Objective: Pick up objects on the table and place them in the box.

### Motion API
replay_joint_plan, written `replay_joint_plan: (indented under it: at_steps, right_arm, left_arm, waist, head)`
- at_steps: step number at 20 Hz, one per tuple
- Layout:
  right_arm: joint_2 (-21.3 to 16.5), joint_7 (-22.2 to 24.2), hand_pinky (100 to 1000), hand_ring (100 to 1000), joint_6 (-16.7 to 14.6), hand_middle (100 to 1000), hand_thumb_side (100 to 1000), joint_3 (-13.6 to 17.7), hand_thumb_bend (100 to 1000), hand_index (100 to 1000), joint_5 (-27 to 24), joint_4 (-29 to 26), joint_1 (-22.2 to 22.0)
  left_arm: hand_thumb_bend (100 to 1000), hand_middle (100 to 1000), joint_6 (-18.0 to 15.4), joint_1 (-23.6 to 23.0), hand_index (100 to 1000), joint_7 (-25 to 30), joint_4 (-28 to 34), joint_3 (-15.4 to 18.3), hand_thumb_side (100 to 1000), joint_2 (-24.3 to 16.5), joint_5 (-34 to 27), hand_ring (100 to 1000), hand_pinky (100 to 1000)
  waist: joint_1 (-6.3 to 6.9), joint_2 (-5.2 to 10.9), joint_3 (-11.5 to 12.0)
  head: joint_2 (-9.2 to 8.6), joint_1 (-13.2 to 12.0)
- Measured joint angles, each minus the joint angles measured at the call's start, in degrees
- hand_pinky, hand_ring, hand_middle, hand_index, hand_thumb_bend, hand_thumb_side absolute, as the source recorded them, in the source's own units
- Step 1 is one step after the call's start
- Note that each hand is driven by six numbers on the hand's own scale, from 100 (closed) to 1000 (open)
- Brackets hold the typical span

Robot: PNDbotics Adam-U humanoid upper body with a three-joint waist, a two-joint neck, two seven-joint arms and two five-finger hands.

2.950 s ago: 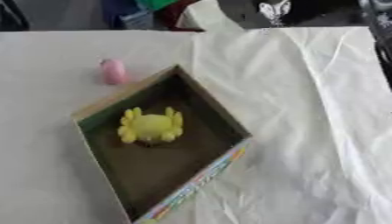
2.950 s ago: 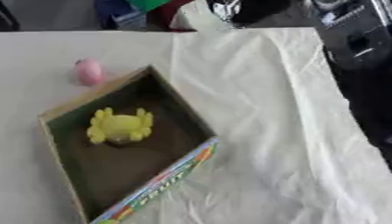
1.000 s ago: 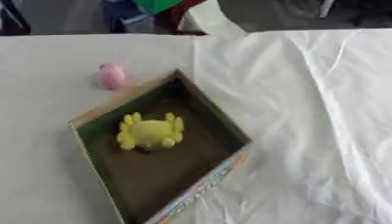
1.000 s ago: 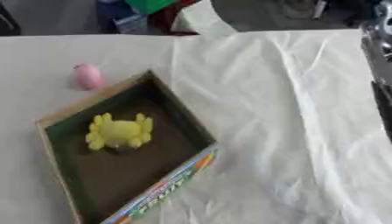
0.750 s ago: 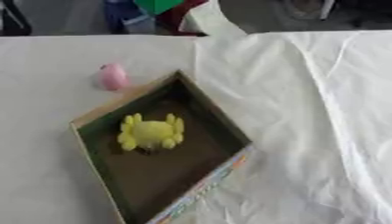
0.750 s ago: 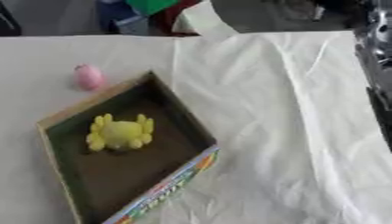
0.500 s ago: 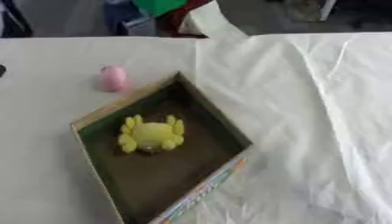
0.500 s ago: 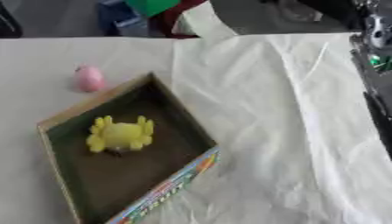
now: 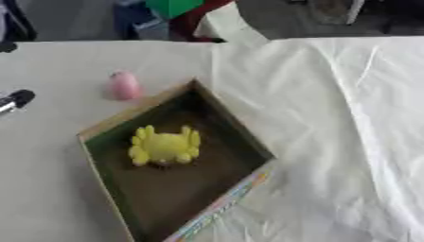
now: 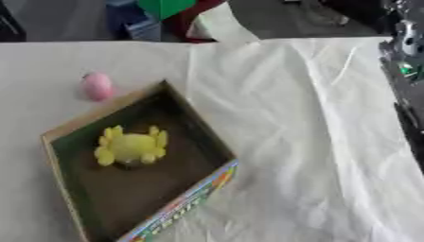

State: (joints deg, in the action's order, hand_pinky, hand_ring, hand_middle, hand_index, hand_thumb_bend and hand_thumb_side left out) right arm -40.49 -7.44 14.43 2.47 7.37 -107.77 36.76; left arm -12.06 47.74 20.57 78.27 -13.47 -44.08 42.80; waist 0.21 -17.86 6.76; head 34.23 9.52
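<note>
A: In the left eye view, where did the task's things lie?

B: A yellow crab toy [image 9: 165,147] sat inside the cardboard box [image 9: 106,127], toward its far left part. A small pink egg-shaped toy [image 9: 123,85] stood on the desk [image 9: 49,66], just beside the box's far-left wall and outside it, so it looked like the one piece left to pick up.

A: And the hands?

B: At the left edge a dark rounded tip with a silver part, which I took for the left hand [image 9: 14,100], showed near the pink toy but apart from it. Too little was visible to say whether its fingers were straight or curled.

A: How would the pink toy handle?

B: I judged it light and smooth, rounded enough to roll or tip if nudged. Pinching it across its middle, thumb against fingers from above, seemed safest.

A: Did the right eye view add anything?

B: The same layout: pink toy [image 10: 96,86] beside the box [image 10: 62,130], crab [image 10: 131,146] inside. A dark mechanical part stood at the right edge over the white cloth [image 10: 314,132], but no right hand could be made out.
</note>
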Motion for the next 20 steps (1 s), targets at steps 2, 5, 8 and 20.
replay_joint_plan:
  at_steps: [2,5,8,20]
  right_arm:
    - [0.0,-0.1,666,687,0.1,528,311,0.0,100,821,0.0,0.0,0.0]
    - [0.0,-0.1,666,687,0.1,527,309,0.0,100,820,0.0,0.0,0.0]
    - [0.2,-0.2,666,686,0.2,526,307,0.0,100,819,0.0,0.0,0.0]
    - [0.8,0.0,665,683,0.5,520,297,0.1,100,813,-0.2,0.0,0.0]
  left_arm:
    - [421,852,0.3,0.6,992,2.2,0.4,0.3,944,0.7,-0.4,837,694]
    - [446,854,0.7,1.7,993,4.1,0.6,0.3,951,1.6,-1.0,840,698]
    - [512,850,0.9,2.7,969,5.4,0.5,0.2,986,2.5,-1.4,847,707]
    - [524,861,0.2,5.5,998,8.5,-2.3,-0.1,982,5.7,-1.7,870,731]
  waist:
    - [0.0,0.0,0.0]
    - [0.03,-0.01,-0.2]
    - [0.12,-0.19,-0.5]
    - [1.03,-1.46,-2.6]
  head:
    - [-0.02,-0.1]
    - [-0.04,-0.4]
    - [-0.18,-0.6]
    - [-1.57,-2.4]
